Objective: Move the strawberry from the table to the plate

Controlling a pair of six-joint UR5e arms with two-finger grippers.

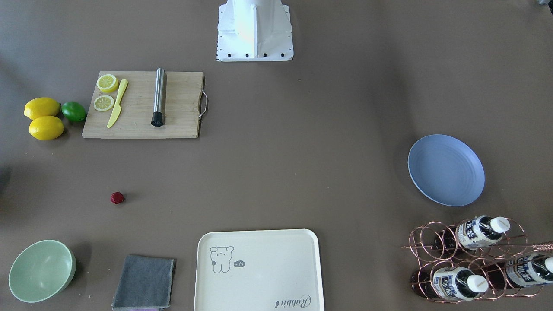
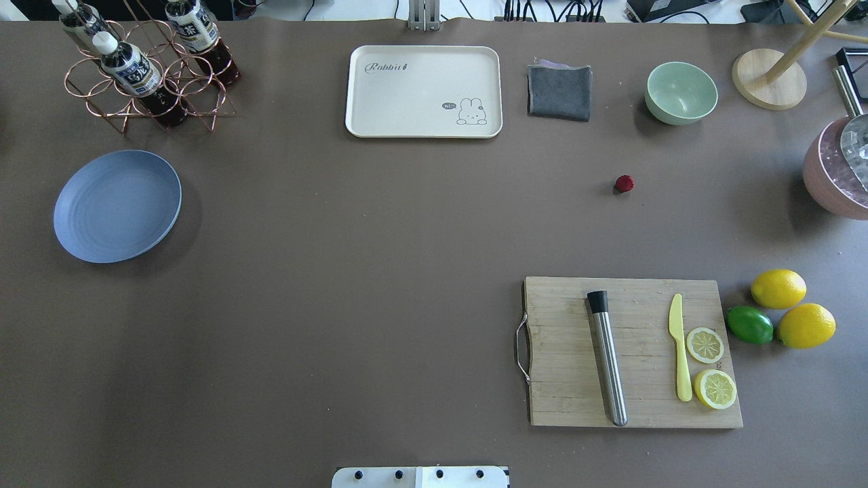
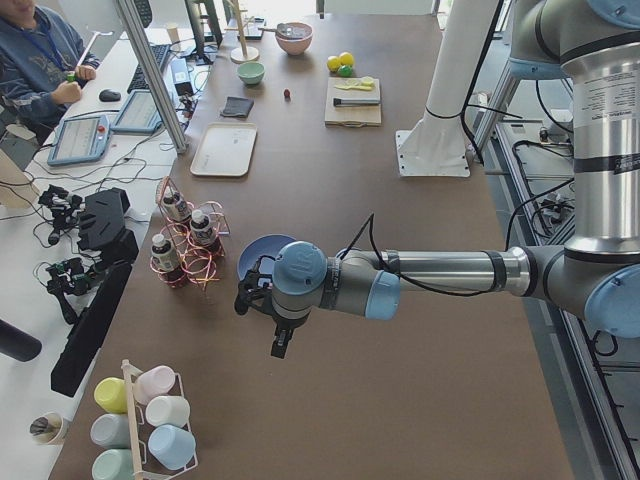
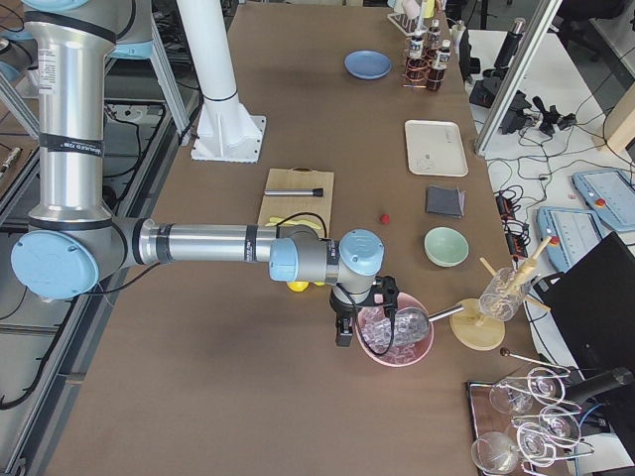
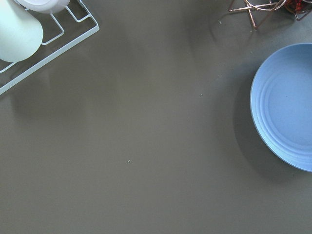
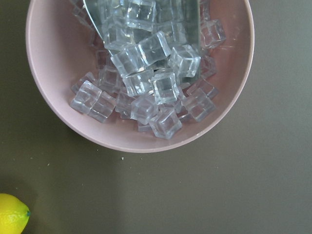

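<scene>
Lying apart from the "Rabbit" tray [image 2: 424,74] is the strawberry [image 2: 624,183]; left gripper [image 3: 277,345] and right gripper [image 4: 342,335] both open.

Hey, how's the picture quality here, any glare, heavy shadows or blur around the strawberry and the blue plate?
Front-facing view: the strawberry is sharp with a faint shadow; the white robot base is blown out. Overhead view: the plate casts a soft, wide shadow toward the frame's right. Left wrist view: crisp, plate rings visible. Right wrist view: ice cubes glint, no blur.
</scene>
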